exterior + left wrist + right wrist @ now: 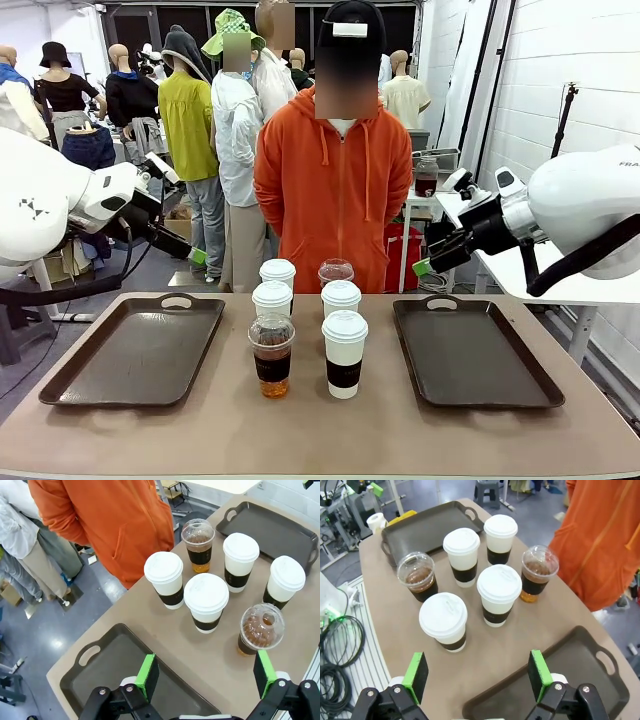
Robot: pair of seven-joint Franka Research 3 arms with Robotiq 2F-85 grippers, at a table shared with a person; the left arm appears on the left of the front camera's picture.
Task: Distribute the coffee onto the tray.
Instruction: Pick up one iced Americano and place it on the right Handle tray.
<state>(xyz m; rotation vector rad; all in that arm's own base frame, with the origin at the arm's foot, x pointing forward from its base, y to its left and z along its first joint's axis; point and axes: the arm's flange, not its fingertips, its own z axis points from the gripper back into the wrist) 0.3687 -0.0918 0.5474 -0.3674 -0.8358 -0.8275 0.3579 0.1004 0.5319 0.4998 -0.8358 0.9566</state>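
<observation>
The coffee stands in a cluster at mid-table between two dark trays: white banded cups such as the front one (344,352) and a clear cup of brown liquid (272,356), with another clear cup (335,271) at the back. The left tray (130,355) and right tray (480,355) hold nothing. My left gripper (192,252) hangs open above and behind the left tray; in its wrist view it (205,675) looks down on the cups (206,601). My right gripper (425,266) hovers open beyond the right tray, its wrist view (477,675) facing the cups (499,592).
A person in an orange hoodie (335,190) stands at the table's far edge, right behind the cups, hands out of sight. Bare tabletop lies in front of the cups and trays.
</observation>
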